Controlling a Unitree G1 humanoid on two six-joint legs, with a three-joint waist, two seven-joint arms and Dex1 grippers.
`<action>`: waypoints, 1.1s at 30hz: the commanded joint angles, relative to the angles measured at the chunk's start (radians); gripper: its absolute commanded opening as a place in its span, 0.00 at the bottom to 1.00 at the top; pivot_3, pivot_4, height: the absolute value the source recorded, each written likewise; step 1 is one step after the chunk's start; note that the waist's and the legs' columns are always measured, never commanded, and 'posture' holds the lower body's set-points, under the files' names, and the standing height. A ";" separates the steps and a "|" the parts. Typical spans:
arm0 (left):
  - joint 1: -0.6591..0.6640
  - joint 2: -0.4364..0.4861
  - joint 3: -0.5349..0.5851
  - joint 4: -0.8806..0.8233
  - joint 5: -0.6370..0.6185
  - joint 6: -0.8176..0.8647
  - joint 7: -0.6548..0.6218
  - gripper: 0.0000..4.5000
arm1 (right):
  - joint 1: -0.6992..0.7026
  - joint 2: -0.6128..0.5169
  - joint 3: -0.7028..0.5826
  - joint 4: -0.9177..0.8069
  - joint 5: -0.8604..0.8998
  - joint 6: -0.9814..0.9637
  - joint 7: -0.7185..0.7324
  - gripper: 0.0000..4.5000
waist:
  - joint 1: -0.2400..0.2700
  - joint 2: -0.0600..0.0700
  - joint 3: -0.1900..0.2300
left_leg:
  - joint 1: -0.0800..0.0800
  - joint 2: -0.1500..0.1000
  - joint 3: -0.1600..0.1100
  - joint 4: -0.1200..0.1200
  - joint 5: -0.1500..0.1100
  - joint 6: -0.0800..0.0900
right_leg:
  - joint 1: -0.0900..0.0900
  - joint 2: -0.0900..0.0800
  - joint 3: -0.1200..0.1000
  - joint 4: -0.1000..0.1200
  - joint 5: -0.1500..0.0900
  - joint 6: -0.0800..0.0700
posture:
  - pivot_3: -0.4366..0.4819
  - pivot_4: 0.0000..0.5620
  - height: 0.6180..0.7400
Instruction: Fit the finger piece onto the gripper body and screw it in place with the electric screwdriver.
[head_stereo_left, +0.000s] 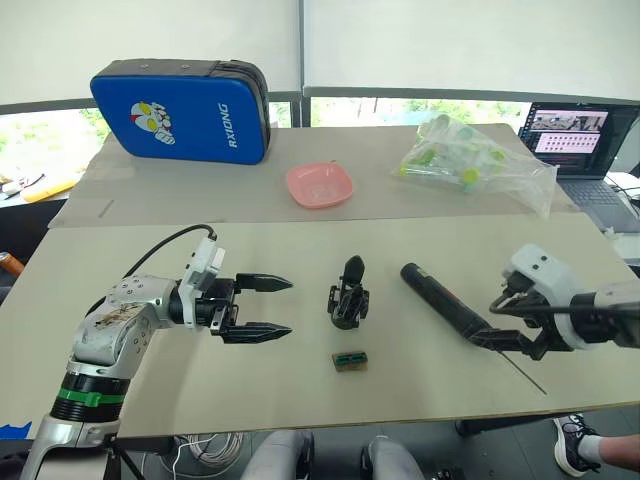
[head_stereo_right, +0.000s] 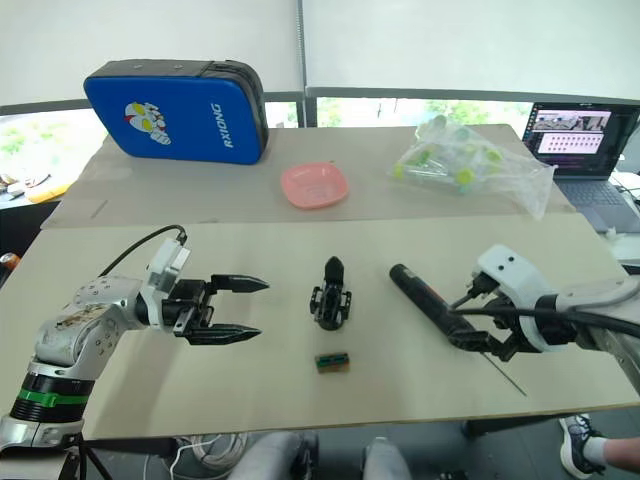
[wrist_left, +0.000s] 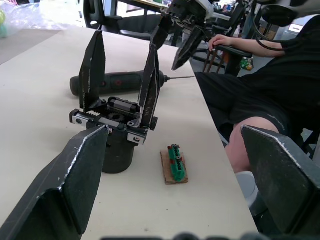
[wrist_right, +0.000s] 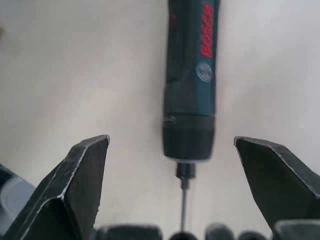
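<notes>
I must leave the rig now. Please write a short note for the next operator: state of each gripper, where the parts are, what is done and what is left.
Left gripper: open, empty, aimed at the gripper body.
Right gripper: open, straddling the bit end of the electric screwdriver, not gripping.
Gripper body stands upright at table centre; the left wrist view shows two fingers rising from it. Screwdriver lies flat to its right. A small green block lies in front.
Done: a finger piece seems fitted.
Left: pick up screwdriver, drive the screw.

Blue case (head_stereo_left: 183, 110) upper left, pink dish (head_stereo_left: 320, 184) centre, plastic bag (head_stereo_left: 474, 160) and laptop (head_stereo_left: 572, 140) upper right, green-and-brown block (head_stereo_left: 350, 360) lower centre.
</notes>
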 joint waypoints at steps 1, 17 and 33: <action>-0.037 0.006 -0.009 0.007 -0.001 -0.009 -0.018 1.00 | -0.167 -0.016 0.166 0.069 -0.035 0.026 0.028 0.99 | -0.002 0.000 0.000 | -0.001 0.000 0.001 0.000 0.000 0.000 | -0.001 0.000 0.000 0.000 0.000 0.000 | 0.48 0.27 1.00; -0.005 -0.008 -0.004 -0.061 -0.021 -0.015 0.001 1.00 | -0.518 0.099 0.638 0.291 -0.155 0.026 0.152 0.99 | -0.003 0.000 0.000 | -0.011 -0.001 0.003 0.003 0.000 0.000 | -0.013 -0.001 0.000 0.005 0.001 0.000 | 0.48 0.27 1.00; -0.010 -0.015 -0.009 -0.092 -0.021 -0.024 0.020 1.00 | -0.541 0.183 0.754 0.456 -0.293 -0.067 0.207 0.99 | -0.005 0.000 0.000 | -0.010 -0.001 0.003 0.005 0.001 -0.001 | -0.014 0.000 0.000 0.007 0.003 0.001 | 0.48 0.27 1.00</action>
